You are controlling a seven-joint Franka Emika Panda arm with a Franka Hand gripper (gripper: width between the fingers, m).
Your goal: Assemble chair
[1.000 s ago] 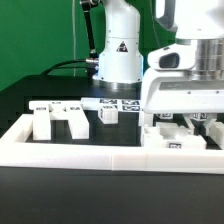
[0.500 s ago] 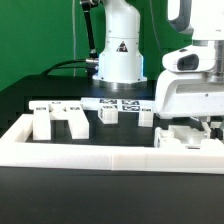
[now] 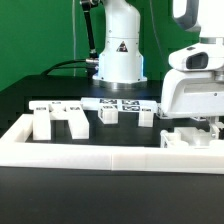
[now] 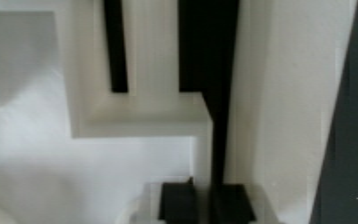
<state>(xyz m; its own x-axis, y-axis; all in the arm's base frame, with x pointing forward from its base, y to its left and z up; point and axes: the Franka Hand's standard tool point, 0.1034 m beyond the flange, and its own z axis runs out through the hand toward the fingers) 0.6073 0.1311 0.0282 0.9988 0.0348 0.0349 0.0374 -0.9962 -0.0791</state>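
My gripper [image 3: 206, 123] hangs low at the exterior view's right, its big white hand just above a blocky white chair part [image 3: 186, 138] that lies against the inside of the front rail. In the wrist view the two dark fingertips [image 4: 181, 200] stand nearly together, so the gripper [image 4: 206, 199] is most likely shut on something thin between them. Blurred white chair slabs [image 4: 149, 60] with dark slots fill that view close below. Other white chair parts stand at the left: two chunky blocks [image 3: 40, 122] [image 3: 76, 120] and two small tagged pieces [image 3: 108, 114] [image 3: 146, 116].
A long white border rail [image 3: 100, 153] runs along the front and up the left side. The marker board [image 3: 120, 103] lies flat in front of the robot base [image 3: 120, 55]. A green wall stands behind.
The hand has slid toward the exterior view's right. The white part under it now shows farther right. The gripper stayed shut.
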